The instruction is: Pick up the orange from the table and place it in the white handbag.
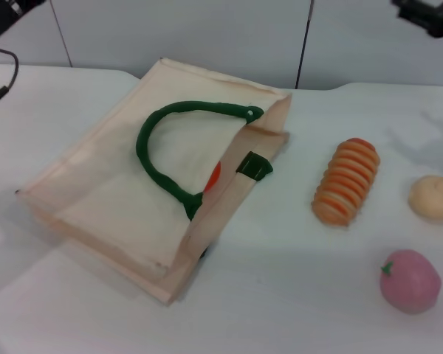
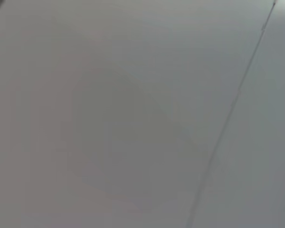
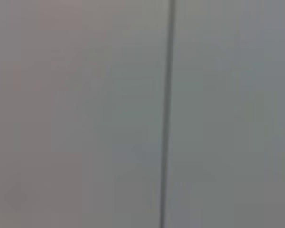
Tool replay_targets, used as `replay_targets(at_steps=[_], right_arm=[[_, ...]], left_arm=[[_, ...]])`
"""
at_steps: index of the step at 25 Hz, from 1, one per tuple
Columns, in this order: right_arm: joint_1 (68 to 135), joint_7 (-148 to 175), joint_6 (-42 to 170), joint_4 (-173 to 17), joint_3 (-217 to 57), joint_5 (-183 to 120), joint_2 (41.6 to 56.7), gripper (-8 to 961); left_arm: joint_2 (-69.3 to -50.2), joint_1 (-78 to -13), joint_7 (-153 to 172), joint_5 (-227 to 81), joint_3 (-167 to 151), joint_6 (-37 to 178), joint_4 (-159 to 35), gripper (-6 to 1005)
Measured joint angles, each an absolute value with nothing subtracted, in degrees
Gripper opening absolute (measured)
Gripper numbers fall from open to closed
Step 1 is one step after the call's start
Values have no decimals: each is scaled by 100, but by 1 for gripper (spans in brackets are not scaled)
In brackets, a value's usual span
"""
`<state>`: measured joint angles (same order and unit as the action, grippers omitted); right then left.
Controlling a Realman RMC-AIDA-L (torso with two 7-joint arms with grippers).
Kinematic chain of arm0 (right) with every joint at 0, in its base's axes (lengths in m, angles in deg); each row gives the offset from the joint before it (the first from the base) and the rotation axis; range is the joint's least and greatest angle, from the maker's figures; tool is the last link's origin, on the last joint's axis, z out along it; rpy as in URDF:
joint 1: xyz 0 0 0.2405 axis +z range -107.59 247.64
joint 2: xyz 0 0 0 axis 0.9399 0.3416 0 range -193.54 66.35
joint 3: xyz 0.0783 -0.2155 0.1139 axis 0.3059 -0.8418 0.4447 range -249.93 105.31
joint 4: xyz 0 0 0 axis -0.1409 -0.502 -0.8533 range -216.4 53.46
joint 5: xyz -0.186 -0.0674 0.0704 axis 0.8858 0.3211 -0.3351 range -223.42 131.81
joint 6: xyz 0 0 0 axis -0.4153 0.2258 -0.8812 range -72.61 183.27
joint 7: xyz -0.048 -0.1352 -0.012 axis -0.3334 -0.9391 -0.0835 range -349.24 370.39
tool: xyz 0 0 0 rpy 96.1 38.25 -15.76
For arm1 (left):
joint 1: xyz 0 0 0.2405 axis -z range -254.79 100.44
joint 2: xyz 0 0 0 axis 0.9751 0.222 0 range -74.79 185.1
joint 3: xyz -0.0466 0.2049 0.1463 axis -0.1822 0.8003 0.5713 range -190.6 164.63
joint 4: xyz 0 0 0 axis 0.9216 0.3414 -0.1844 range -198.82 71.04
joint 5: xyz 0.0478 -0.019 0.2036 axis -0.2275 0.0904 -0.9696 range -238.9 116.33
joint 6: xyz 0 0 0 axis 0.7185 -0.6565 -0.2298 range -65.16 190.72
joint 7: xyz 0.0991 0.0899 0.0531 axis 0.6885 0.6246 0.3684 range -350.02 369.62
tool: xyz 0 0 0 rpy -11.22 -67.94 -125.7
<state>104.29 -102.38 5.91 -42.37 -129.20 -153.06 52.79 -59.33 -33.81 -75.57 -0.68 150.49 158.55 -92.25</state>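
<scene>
Only dark slivers of the left gripper (image 1: 7, 15) and right gripper (image 1: 428, 16) show at the far corners, so I cannot tell how their jaws stand. The orange (image 1: 214, 175) appears tucked inside the white handbag (image 1: 125, 192), lying mouth-right on the surface (image 1: 295, 295), suggesting placement is done.

Behind the work surface stood a pale grey wall (image 1: 207, 37) of flat panels, split by thin dark vertical seams (image 1: 304, 44). The same plain grey panelling (image 2: 109, 118) filled both wrist views, one crossed by a slanted seam (image 2: 232, 109), the other by a straight dark seam (image 3: 167, 114). The light was soft and even, casting faint shadows on the white top.
</scene>
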Motion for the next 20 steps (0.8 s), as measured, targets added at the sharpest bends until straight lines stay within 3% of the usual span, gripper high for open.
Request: replay_targets(at_steps=[5,20], right_arm=[[10271,-11650,86,-5009,-12917,-17023,5286,894],[10209,-13797,-1110,-7052,-12857,-19931,5277,894]], left_arm=[[-6118,-3519,-6588,194,15038,15242,-9109,587],[-6133,-4008,-3054,1779,15030,13726,-7037,587]])
